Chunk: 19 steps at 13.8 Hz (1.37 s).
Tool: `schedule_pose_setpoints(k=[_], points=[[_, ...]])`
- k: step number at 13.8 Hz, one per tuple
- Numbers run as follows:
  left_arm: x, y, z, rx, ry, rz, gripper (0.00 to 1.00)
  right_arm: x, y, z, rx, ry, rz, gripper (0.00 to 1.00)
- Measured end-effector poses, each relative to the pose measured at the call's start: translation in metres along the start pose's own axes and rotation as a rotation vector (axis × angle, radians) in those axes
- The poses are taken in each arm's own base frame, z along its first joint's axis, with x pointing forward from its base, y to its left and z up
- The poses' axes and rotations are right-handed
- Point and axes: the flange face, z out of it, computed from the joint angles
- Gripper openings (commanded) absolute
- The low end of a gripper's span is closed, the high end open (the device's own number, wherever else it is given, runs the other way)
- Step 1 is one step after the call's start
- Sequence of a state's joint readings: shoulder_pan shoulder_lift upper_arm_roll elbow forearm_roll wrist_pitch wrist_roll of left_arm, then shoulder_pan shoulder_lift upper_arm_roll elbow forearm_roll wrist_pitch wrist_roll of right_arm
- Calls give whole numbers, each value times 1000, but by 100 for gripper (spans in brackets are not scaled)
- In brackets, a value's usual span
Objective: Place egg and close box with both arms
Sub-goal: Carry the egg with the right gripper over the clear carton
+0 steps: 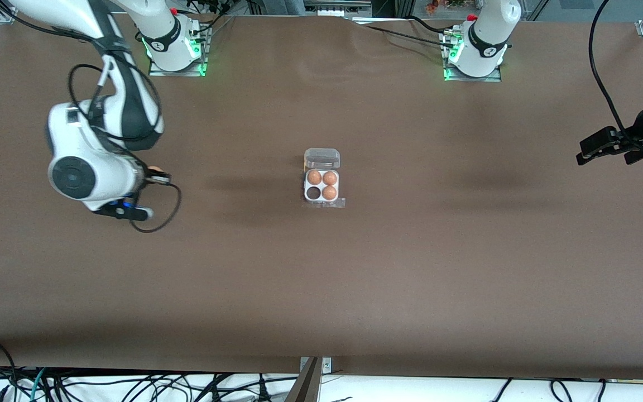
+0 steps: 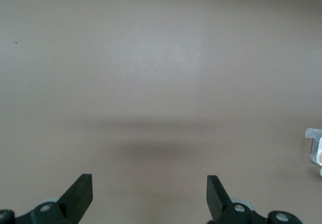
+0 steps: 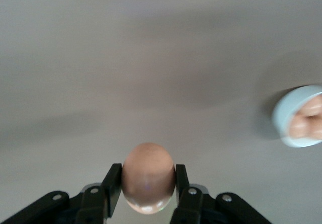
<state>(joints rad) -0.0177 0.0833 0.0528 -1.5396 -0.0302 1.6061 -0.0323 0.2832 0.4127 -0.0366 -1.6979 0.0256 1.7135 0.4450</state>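
Right gripper (image 3: 148, 183) over surface (image 1: 411, 268) at right arm's end, fingers (image 3: 111, 183) pinching egg (image 3: 148, 177); white bowl (image 3: 299, 117) with eggs nearby. Box (image 1: 322, 180) mid-surface, lid open, three cells filled, one empty. Left gripper (image 2: 149, 194) waits over left arm's end, fingers spread.

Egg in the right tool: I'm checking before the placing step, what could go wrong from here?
The right tool pinches the egg by its sides only; it could slip or crack in transit. The box has one free cell beside three eggs, so a misaimed drop could strike a neighbour.
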Motion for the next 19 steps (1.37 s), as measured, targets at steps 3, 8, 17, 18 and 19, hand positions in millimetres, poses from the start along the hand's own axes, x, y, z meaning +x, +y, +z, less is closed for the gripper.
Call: schedule_pose_setpoints(k=[3, 8, 17, 18, 19], points=[[0, 0, 0, 0, 0, 0, 100, -8, -77, 4, 59, -23, 87, 40], [0, 0, 0, 0, 0, 0, 100, -42, -201, 13, 79, -5, 211, 40], [0, 1, 0, 0, 0, 1, 100, -59, -289, 44, 302, -2, 297, 40], [0, 1, 0, 0, 0, 1, 100, -58, -292, 47, 320, -8, 304, 40], [0, 1, 0, 0, 0, 1, 100, -57, -294, 50, 329, -9, 308, 40]])
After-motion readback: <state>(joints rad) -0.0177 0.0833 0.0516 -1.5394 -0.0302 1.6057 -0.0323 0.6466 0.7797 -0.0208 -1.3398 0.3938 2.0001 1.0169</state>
